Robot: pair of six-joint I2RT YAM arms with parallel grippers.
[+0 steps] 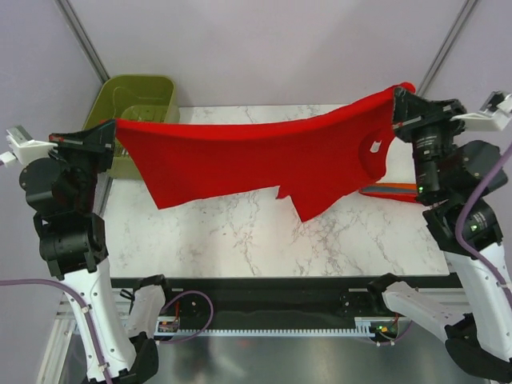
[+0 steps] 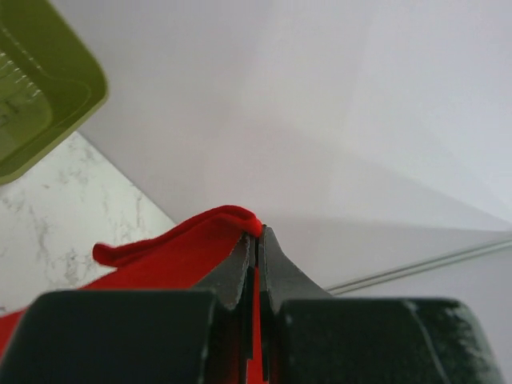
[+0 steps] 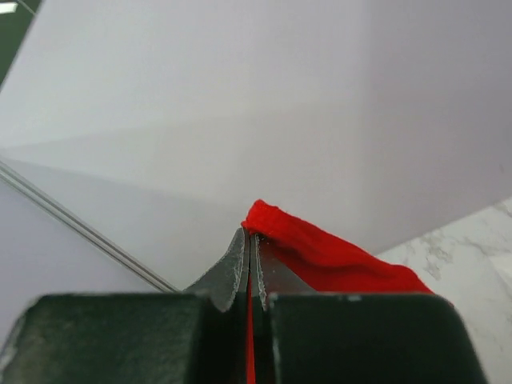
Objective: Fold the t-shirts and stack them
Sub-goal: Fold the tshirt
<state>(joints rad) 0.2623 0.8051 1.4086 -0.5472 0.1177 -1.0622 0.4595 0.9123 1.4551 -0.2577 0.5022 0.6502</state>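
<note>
A bright red t-shirt (image 1: 264, 160) hangs stretched in the air across the table, held at both ends. My left gripper (image 1: 112, 128) is shut on its left corner; in the left wrist view red cloth (image 2: 184, 248) bulges out past the pinched jaws (image 2: 258, 234). My right gripper (image 1: 398, 98) is shut on the right corner, higher up; in the right wrist view the red cloth (image 3: 328, 252) folds over beside the closed jaws (image 3: 250, 234). The shirt's lower edge sags above the marble. Folded shirts (image 1: 388, 190) peek out at the right, mostly hidden behind the red shirt and right arm.
An olive-green plastic basket (image 1: 136, 100) stands at the table's back left, partly behind the shirt; its corner also shows as the basket (image 2: 40, 96) in the left wrist view. The white marble table (image 1: 256, 232) lies below. Grey walls close the back.
</note>
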